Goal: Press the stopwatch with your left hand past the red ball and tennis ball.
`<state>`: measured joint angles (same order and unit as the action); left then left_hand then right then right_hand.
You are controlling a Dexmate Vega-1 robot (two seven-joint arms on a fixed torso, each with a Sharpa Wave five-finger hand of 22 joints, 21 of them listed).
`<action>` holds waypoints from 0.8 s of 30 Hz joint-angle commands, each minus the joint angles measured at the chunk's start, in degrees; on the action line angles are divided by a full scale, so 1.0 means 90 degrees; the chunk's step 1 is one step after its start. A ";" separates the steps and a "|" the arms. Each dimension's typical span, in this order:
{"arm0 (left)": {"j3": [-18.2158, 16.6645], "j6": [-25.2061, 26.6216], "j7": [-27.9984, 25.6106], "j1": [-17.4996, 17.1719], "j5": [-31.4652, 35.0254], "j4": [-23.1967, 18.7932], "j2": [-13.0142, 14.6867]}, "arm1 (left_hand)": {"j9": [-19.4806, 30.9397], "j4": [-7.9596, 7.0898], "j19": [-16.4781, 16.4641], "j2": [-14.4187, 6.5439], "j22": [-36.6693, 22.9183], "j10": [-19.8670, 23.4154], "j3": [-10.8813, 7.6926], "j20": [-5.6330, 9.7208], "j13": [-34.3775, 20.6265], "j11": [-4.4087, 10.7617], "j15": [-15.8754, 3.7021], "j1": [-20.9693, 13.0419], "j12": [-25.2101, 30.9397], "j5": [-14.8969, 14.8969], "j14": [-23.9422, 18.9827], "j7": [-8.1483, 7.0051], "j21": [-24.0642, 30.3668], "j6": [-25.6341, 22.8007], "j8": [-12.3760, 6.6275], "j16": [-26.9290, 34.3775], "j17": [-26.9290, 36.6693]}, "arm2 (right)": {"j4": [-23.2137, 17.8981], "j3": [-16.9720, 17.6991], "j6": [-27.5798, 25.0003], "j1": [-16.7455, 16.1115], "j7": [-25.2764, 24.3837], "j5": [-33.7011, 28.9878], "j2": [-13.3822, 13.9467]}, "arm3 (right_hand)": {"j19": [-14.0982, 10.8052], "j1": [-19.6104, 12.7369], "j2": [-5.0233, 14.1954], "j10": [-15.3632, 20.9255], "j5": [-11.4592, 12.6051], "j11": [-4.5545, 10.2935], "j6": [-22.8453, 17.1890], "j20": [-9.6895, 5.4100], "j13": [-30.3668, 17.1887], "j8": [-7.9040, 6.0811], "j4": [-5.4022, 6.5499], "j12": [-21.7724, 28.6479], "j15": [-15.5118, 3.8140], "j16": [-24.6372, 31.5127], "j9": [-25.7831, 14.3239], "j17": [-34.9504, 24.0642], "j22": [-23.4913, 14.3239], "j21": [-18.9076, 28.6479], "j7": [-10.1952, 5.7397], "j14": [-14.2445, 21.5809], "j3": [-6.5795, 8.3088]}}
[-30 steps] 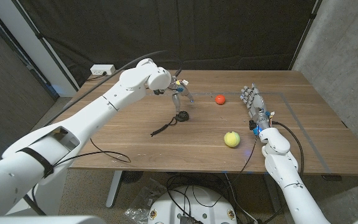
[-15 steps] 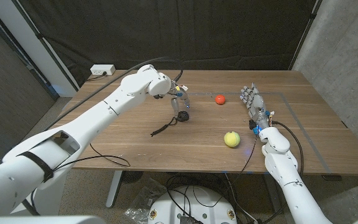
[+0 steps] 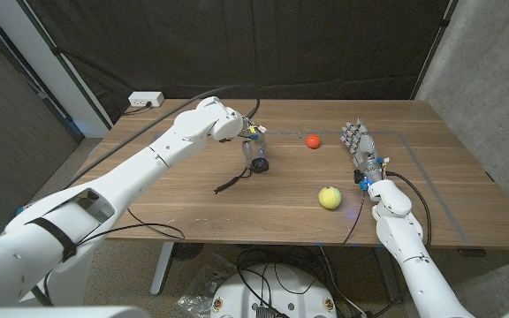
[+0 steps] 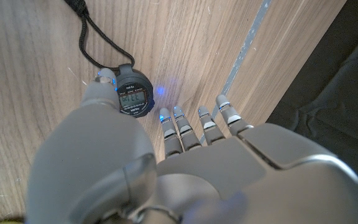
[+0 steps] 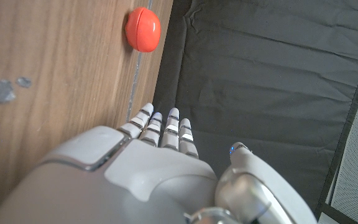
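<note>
A black stopwatch (image 3: pixel 261 164) lies mid-table, and its black cord (image 3: pixel 231 183) trails toward the front left. My left hand (image 3: pixel 253 147) hangs right over it, fingers pointing down. In the left wrist view my thumb tip (image 4: pixel 106 78) touches the edge of the stopwatch (image 4: pixel 133 98), while the other fingers (image 4: pixel 199 122) are spread beyond it, holding nothing. To the right of the stopwatch sits the red ball (image 3: pixel 313 140), and the tennis ball (image 3: pixel 329 197) is nearer the front. My right hand (image 3: pixel 357 141) stands on the table's right side, fingers straight. The red ball (image 5: pixel 143 29) lies to the left of that hand (image 5: pixel 160 155).
A taped rectangle outline (image 3: pixel 414 150) marks the table's right part around my right hand. A white power strip (image 3: pixel 146 99) sits behind the table's back left corner. A black cable (image 3: pixel 148 221) loops over the front left edge. Dark curtain hangs behind.
My left hand has come down and in from above the stopwatch until its thumb meets it. The balls, the stopwatch and my right hand have stayed put.
</note>
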<state>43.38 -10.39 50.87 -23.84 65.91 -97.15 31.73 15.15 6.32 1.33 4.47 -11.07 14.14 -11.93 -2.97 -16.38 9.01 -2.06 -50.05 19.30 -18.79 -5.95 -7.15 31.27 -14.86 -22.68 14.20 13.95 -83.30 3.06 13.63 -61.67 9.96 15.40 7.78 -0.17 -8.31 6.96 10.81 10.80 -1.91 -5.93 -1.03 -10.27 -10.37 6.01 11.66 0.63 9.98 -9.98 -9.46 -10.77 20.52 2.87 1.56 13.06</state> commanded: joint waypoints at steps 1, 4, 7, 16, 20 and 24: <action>0.0011 -0.0132 -0.0214 -0.0030 -0.0071 0.0141 -0.0039 | 0.0011 -0.0005 -0.0048 -0.0046 -0.0013 0.0016 0.0044 -0.0022 -0.0026 0.0067 -0.0354 -0.0029 0.0032 0.0034 -0.0044 -0.0048 0.0013 -0.0051 -0.0061 0.0016 0.0023 | 0.0000 0.0043 -0.0005 -0.0024 -0.0020 -0.0005 0.0007 | -0.0070 0.0026 -0.0014 0.0019 0.0029 0.0020 -0.0070 -0.0017 -0.0014 -0.0039 -0.0022 0.0031 0.0007 0.0018 -0.0037 -0.0018 -0.0035 -0.0014 -0.0007 0.0067 0.0038; 0.0027 -0.0110 -0.0211 -0.0035 -0.0035 0.0128 -0.0043 | 0.0005 -0.0009 -0.0061 -0.0063 -0.0013 0.0095 0.0051 -0.0034 -0.0037 0.0062 -0.0366 -0.0041 0.0071 0.0037 -0.0061 -0.0056 0.0012 -0.0091 -0.0085 0.0014 0.0034 | -0.0008 0.0050 -0.0021 -0.0028 -0.0014 -0.0002 0.0012 | -0.0068 0.0026 -0.0015 0.0019 0.0029 0.0031 -0.0069 -0.0025 -0.0014 -0.0038 -0.0023 0.0031 -0.0002 0.0017 -0.0037 -0.0017 -0.0035 -0.0019 -0.0016 0.0066 0.0039; 0.0013 -0.0119 -0.0261 -0.0058 -0.0062 0.0124 -0.0035 | -0.0003 -0.0013 -0.0068 -0.0075 -0.0014 0.0177 0.0064 -0.0035 -0.0054 0.0078 -0.0390 -0.0054 0.0115 0.0043 -0.0123 -0.0061 0.0007 -0.0170 -0.0126 0.0027 0.0046 | -0.0001 0.0054 -0.0014 -0.0028 -0.0002 0.0003 0.0012 | -0.0071 0.0025 -0.0015 0.0023 0.0029 0.0054 -0.0072 -0.0024 -0.0015 -0.0039 -0.0026 0.0032 -0.0004 0.0017 -0.0037 -0.0017 -0.0036 -0.0024 -0.0018 0.0067 0.0042; 0.0043 -0.0127 -0.0297 -0.0096 -0.0017 0.0110 -0.0021 | -0.0024 -0.0033 -0.0095 -0.0111 -0.0015 0.0238 0.0096 -0.0036 -0.0085 0.0108 -0.0429 -0.0064 0.0159 0.0059 -0.0180 -0.0107 0.0003 -0.0330 -0.0210 0.0024 0.0073 | 0.0034 0.0054 -0.0035 -0.0018 0.0025 0.0011 0.0010 | -0.0077 0.0025 -0.0019 0.0030 0.0029 0.0033 -0.0074 -0.0017 -0.0015 -0.0039 -0.0031 0.0032 -0.0008 0.0018 -0.0037 -0.0017 -0.0036 -0.0040 -0.0028 0.0073 0.0047; 0.0045 -0.0145 -0.0316 -0.0109 -0.0006 0.0102 -0.0004 | -0.0033 -0.0040 -0.0091 -0.0127 -0.0016 0.0243 0.0107 -0.0045 -0.0096 0.0115 -0.0438 -0.0067 0.0168 0.0066 -0.0183 -0.0118 -0.0004 -0.0310 -0.0210 0.0015 0.0082 | 0.0036 0.0061 -0.0026 -0.0024 0.0013 0.0006 0.0000 | -0.0082 0.0028 -0.0022 0.0036 0.0029 0.0034 -0.0075 -0.0012 -0.0015 -0.0040 -0.0032 0.0033 -0.0006 0.0017 -0.0037 -0.0018 -0.0037 -0.0047 -0.0029 0.0073 0.0048; 0.0066 -0.0192 -0.0370 -0.0130 0.0033 0.0094 0.0025 | -0.0044 -0.0044 -0.0111 -0.0151 -0.0016 0.0317 0.0115 -0.0049 -0.0109 0.0114 -0.0490 -0.0085 0.0207 0.0074 -0.0260 -0.0125 -0.0004 -0.0386 -0.0251 0.0031 0.0094 | 0.0044 0.0065 -0.0012 -0.0025 0.0002 -0.0003 -0.0004 | -0.0089 0.0028 -0.0025 0.0033 0.0029 0.0041 -0.0075 -0.0011 -0.0015 -0.0039 -0.0035 0.0031 -0.0009 0.0019 -0.0037 -0.0018 -0.0037 -0.0053 -0.0028 0.0080 0.0049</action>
<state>43.66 -11.53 48.35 -24.60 65.53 -96.14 31.55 14.65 6.00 0.61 3.11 -11.07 16.17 -11.15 -3.28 -17.18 10.01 -2.14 -50.21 20.59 -18.39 -7.51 -8.19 31.27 -17.33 -24.40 14.19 14.52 -83.10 3.50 13.43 -61.85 10.02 15.42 7.84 -0.80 -8.31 6.96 10.81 10.80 -1.92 -6.03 -1.03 -10.27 -10.37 5.77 11.66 0.63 9.98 -9.98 -9.46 -10.77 20.12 2.76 1.56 13.29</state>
